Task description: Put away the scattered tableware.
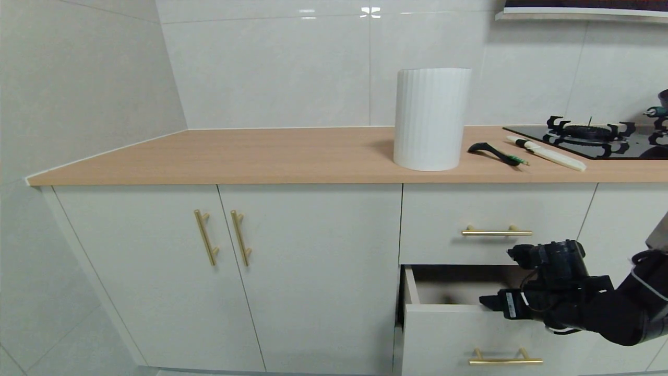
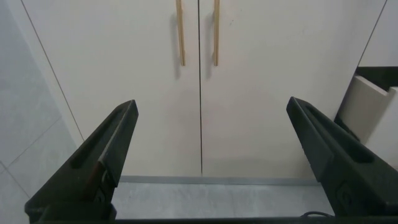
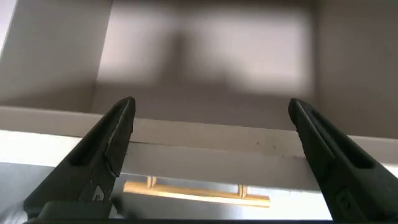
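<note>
On the wooden counter (image 1: 261, 154) lie a black ladle with a green-tipped handle (image 1: 496, 153) and a long white utensil (image 1: 546, 153), to the right of a tall white ribbed holder (image 1: 430, 119). Below them the second drawer (image 1: 449, 334) stands pulled out, and its inside looks bare. My right gripper (image 1: 489, 302) hovers open over the drawer's front edge with nothing between its fingers. In the right wrist view, the right gripper (image 3: 211, 109) frames the drawer's front rim (image 3: 205, 149) and its gold handle (image 3: 196, 191). My left gripper (image 2: 211, 109) is open and faces the double cabinet doors (image 2: 249, 93).
A black gas hob (image 1: 595, 137) sits at the counter's right end. The closed top drawer (image 1: 496, 222) is above the open one. Double doors with gold handles (image 1: 224, 237) stand to the left. A tiled wall closes off the left side and back.
</note>
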Robot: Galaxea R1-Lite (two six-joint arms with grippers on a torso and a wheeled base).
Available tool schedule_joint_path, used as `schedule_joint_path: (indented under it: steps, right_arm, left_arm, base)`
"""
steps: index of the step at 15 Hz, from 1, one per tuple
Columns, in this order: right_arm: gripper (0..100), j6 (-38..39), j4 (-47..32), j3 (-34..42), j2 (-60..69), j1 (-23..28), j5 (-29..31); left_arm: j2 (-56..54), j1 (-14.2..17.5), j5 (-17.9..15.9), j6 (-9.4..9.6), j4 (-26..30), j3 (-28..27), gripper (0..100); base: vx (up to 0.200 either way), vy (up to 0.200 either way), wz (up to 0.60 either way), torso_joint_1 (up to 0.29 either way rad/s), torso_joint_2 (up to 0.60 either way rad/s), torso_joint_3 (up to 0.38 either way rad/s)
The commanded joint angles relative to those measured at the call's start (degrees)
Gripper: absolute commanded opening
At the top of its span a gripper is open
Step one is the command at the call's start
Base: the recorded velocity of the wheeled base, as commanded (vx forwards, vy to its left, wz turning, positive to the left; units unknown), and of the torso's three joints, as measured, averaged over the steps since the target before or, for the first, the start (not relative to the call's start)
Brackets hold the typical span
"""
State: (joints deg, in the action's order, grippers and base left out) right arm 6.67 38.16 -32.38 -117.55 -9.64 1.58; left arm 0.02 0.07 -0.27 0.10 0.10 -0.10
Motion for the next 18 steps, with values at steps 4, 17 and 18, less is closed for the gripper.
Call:
schedule_joint_path:
  steps: [4, 17, 18]
  right_arm:
    - [100, -2.36, -5.72, -0.49, 5.49, -0.11, -0.53]
    - [100, -12.73, -35.17, -1.72, 13.76, -3.45, -2.64]
    - [100, -13.61, -38.77, -2.07, 14.46, -4.51, -2.64]
  left_arm:
    - [-0.02, 0.01, 0.0, -0.01, -0.01, 0.01, 100]
    - [-0.02, 0.01, 0.0, -0.01, -0.01, 0.01, 100]
    - [-0.02, 0.01, 0.0, -0.01, -0.01, 0.01, 100]
  base:
    - [0.0, 0.0, 0.0, 0.0, 0.0, 0.0]
    - [0.0, 0.0, 0.0, 0.0, 0.0, 0.0]
    - [0.0, 0.0, 0.0, 0.0, 0.0, 0.0]
